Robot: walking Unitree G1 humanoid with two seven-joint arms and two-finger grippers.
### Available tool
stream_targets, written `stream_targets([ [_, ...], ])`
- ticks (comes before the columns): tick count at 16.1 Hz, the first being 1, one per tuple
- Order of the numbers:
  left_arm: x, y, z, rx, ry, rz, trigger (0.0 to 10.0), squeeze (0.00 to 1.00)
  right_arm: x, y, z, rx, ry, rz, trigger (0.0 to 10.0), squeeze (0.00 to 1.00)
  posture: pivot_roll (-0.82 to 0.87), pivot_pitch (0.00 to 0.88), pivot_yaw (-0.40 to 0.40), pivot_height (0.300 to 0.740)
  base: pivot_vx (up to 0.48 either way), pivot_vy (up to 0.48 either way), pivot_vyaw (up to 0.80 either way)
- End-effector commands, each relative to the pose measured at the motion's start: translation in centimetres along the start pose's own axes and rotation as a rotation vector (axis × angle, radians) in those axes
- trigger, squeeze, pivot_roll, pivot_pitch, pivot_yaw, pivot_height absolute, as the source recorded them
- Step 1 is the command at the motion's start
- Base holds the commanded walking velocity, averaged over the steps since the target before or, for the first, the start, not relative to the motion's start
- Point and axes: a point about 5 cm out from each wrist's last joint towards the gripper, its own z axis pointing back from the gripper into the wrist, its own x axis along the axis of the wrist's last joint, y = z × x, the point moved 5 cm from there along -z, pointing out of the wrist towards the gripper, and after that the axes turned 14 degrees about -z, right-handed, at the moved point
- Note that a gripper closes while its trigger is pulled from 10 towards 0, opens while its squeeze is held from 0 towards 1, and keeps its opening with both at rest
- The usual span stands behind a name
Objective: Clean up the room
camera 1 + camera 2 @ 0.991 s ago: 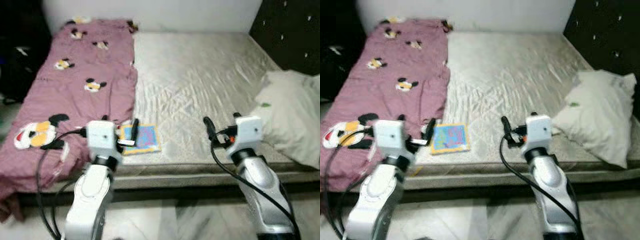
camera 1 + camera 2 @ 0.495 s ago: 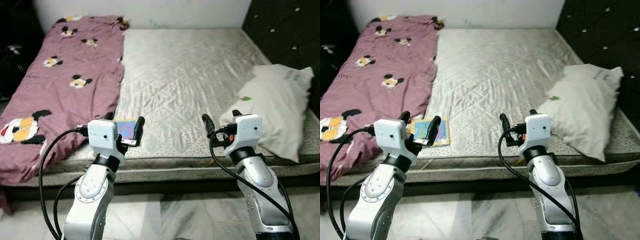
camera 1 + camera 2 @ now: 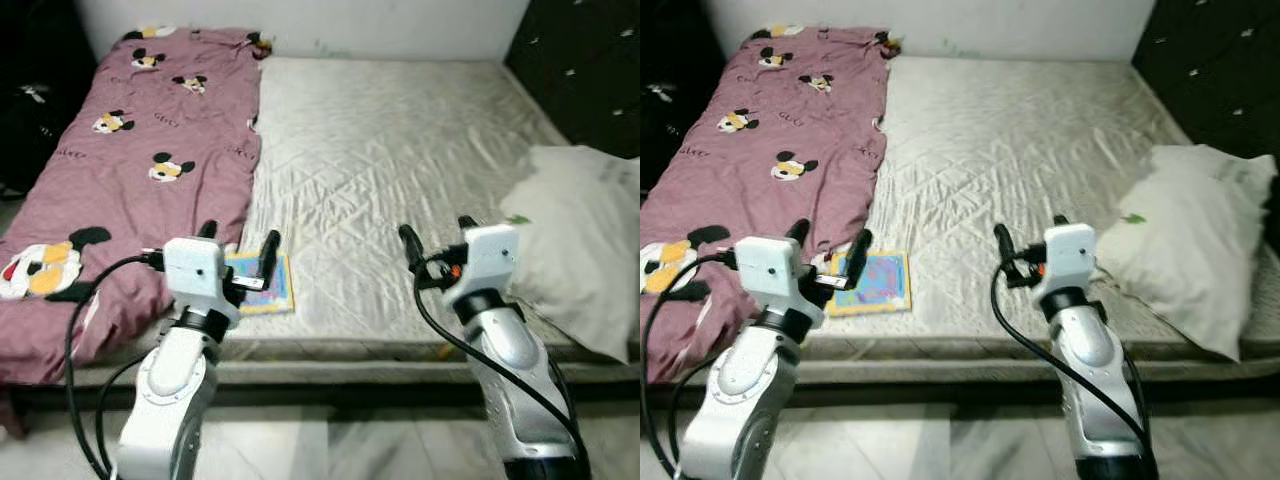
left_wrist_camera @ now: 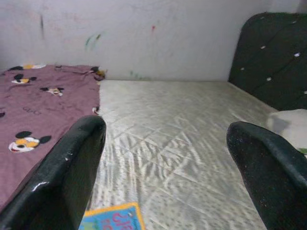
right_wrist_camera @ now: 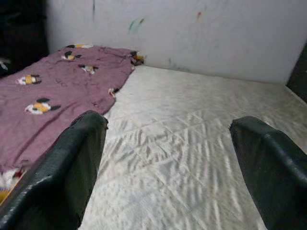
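Observation:
A colourful picture book (image 3: 875,282) lies flat on the bare grey mattress (image 3: 390,150) close to its front edge. Just left of it, a pink blanket (image 3: 150,150) printed with cartoon mice covers the left side of the bed. A white pillow (image 3: 580,250) rests at the right. My left gripper (image 3: 238,240) hangs open in front of the bed, short of the book, and the left wrist view catches the book (image 4: 113,218) below its fingers (image 4: 72,163). My right gripper (image 3: 436,235) is open in front of the mattress, between book and pillow, holding nothing.
A dark tufted headboard (image 3: 580,60) rises at the right and a white wall (image 3: 300,20) stands behind the bed. Dark bags or clothes (image 3: 30,110) sit in the shade at the far left. Pale tiled floor (image 3: 330,450) runs along the bed's front.
The whole picture has shifted and sharpened as the camera moved. Both grippers stay open in front of the bed, and the book lies in the same spot on the mattress.

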Motion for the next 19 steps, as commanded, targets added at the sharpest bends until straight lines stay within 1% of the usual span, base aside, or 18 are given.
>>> stream_targets([
  [1, 0.4, -0.7, -0.2, -0.025, -0.016, 0.012, 10.0, 0.0, -0.2, -1.0, 0.4, -0.034, 0.005, 0.012, 10.0, 0.0, -0.1, 0.105, -0.036, 0.74, 0.48, 0.0, 0.0],
  [3, 0.3, -0.6, -0.3, -0.016, -0.008, 0.011, 10.0, 0.0, -0.2, -1.1, 0.4, -0.039, 0.004, 0.013, 10.0, 0.0, -0.1, 0.106, -0.035, 0.74, 0.437, 0.0, 0.0],
  [6, -0.5, -0.1, -0.4, 0.031, 0.03, -0.014, 10.0, 0.0, -0.5, -1.4, 0.4, -0.047, 0.006, 0.019, 10.0, 0.0, -0.1, 0.106, -0.033, 0.74, 0.0, 0.0, 0.0],
  [10, -0.3, 0.1, -0.6, 0.048, 0.02, -0.035, 10.0, 0.0, -0.4, -1.6, 0.2, -0.055, -0.002, 0.021, 10.0, 0.0, -0.1, 0.101, -0.03, 0.74, 0.0, 0.0, 0.0],
  [12, -0.3, 0.3, -0.7, 0.057, 0.016, -0.032, 10.0, 0.0, -0.4, -1.6, 0.1, -0.057, -0.007, 0.013, 10.0, 0.0, -0.1, 0.097, -0.028, 0.74, 0.0, 0.0, 0.0],
  [14, -0.3, 0.4, -0.8, 0.061, 0.018, -0.064, 10.0, 0.0, -0.3, -1.2, -0.1, -0.05, -0.014, -0.003, 10.0, 0.0, -0.09, 0.096, -0.027, 0.74, 0.0, 0.0, 0.0],
  [17, -0.4, 0.3, -0.9, 0.056, 0.024, -0.059, 10.0, 0.0, -0.4, -1.1, -0.3, -0.053, -0.011, -0.017, 10.0, 0.0, -0.1, 0.095, -0.025, 0.74, 0.0, -0.087, 0.0],
  [19, -0.3, 0.2, -1.0, 0.047, 0.02, -0.052, 10.0, 0.0, -0.3, -1.1, -0.4, -0.054, -0.013, -0.017, 10.0, 0.0, -0.1, 0.093, -0.024, 0.74, 0.0, -0.291, -0.8],
])
